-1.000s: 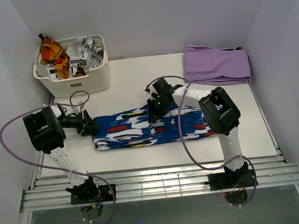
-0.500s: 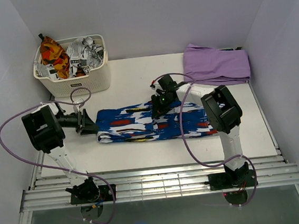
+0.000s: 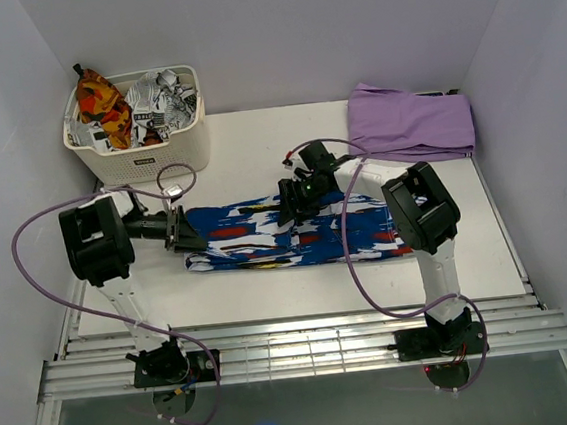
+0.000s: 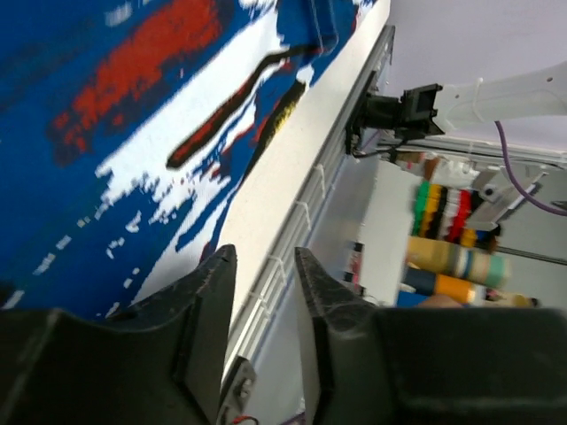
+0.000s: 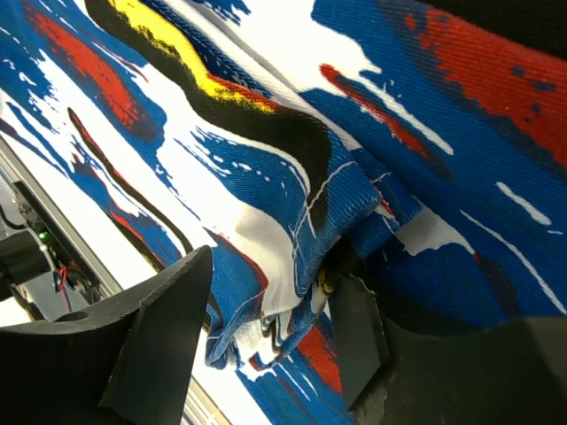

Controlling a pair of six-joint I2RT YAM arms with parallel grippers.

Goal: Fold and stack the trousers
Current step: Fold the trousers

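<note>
The trousers [image 3: 266, 236], bright blue with white, red, black and yellow streaks, lie folded in a long band across the middle of the table. My left gripper [image 3: 187, 232] is at their left end, open with nothing between its fingers [image 4: 264, 257]; the cloth [image 4: 133, 133] lies just beside its left finger. Over the band's upper middle, my right gripper [image 3: 291, 204] stands open. In the right wrist view a bunched fold of the trousers [image 5: 266, 133] sits loose between the spread fingers of that gripper [image 5: 275, 274], touching the right one.
A white basket [image 3: 143, 164] with orange-red and black-and-white clothes stands at the back left. A folded lilac garment [image 3: 411, 125] lies at the back right. Metal rails [image 3: 307, 349] run along the table's near edge, and walls close in on three sides.
My right gripper went from shut on the cloth to open, letting the fold go. The left arm swung right, up to the trousers' left end, which shifted slightly right.
</note>
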